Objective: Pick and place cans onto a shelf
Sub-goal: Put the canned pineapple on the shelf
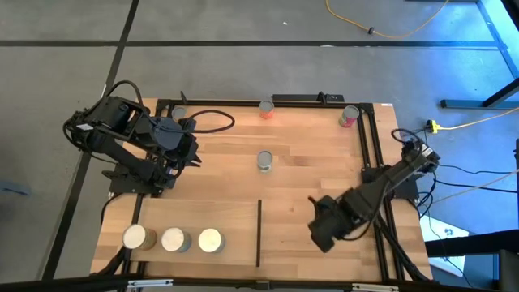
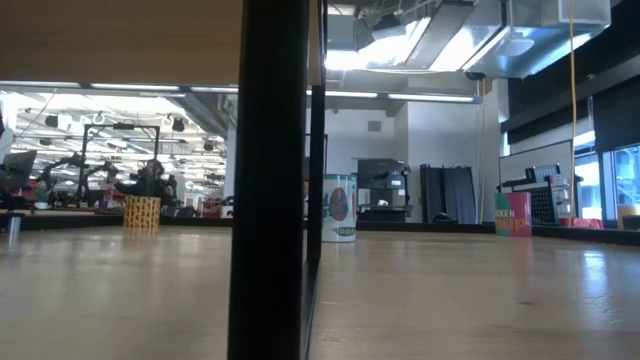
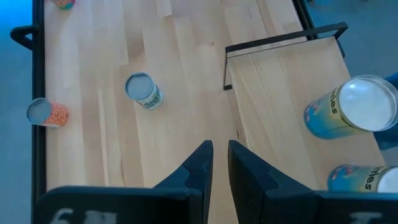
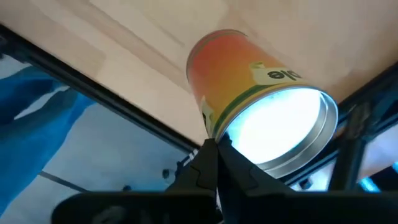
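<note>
Three cans point(image 1: 173, 239) with whitish tops stand in a row on the light-wood shelf point(image 1: 235, 219) at the near left; its black bar point(image 1: 259, 231) runs along its right edge. A green-white can point(image 1: 265, 161) stands mid-table, and three more stand at the far edge: an orange one point(image 1: 267, 108), a red one point(image 1: 349, 116) and a yellow one. My left gripper point(image 1: 193, 152) hovers at the far left, slightly open and empty point(image 3: 220, 149). My right gripper point(image 1: 319, 235) is low at the near right, shut point(image 4: 214, 149), its tips at the top rim of an orange can point(image 4: 249, 68), which the high view does not show. My right gripper's shut fingertips point(image 4: 210, 163) stand right at the silver top rim point(image 4: 214, 134) of the orange can, coming slanting from above. They hold it. The can hangs from them above the tabletop near the black rail.
A black rail point(image 1: 369, 154) frames the plank tabletop. The near edge and rail point(image 4: 112, 106) lie close beside the orange can. Cables trail off the table's right side point(image 1: 454, 174). In the low view the shelf's black bar point(image 2: 270, 200) blocks the middle.
</note>
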Action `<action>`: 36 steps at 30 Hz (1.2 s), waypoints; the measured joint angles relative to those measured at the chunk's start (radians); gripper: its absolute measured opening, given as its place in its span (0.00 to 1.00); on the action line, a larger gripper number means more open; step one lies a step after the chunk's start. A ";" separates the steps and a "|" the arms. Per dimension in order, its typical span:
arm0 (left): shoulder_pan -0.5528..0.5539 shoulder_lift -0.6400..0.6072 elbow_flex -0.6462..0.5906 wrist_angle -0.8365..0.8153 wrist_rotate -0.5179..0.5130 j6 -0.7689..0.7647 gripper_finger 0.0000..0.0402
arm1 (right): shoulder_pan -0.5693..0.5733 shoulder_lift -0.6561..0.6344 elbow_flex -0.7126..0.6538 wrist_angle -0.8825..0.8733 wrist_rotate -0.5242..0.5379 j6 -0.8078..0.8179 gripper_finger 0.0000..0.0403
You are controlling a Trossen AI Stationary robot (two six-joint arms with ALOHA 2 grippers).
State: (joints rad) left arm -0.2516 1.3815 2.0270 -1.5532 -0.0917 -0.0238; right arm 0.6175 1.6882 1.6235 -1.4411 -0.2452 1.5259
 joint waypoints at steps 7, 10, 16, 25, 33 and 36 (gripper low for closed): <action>0.000 0.000 0.000 -0.011 0.000 0.000 0.10 | -0.129 0.007 0.155 -0.132 0.031 -0.234 0.00; 0.000 0.000 0.000 -0.011 0.000 0.006 0.10 | -0.189 0.015 0.188 -0.130 0.056 -0.321 0.00; 0.000 0.000 0.000 -0.011 0.000 0.008 0.10 | -0.316 0.052 0.191 -0.132 0.065 -0.533 0.00; 0.000 0.000 0.000 -0.011 0.000 0.008 0.10 | -0.477 0.193 0.191 -0.129 0.085 -0.849 0.00; 0.000 0.000 0.000 -0.011 0.000 0.007 0.10 | -0.529 0.332 0.191 -0.129 0.147 -0.977 0.00; 0.000 0.000 0.000 -0.011 0.000 0.007 0.10 | -0.536 0.368 0.191 -0.130 0.142 -1.013 0.00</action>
State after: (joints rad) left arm -0.2512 1.3815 2.0270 -1.5639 -0.0921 -0.0170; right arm 0.0816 2.0566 1.8141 -1.5707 -0.1030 0.5125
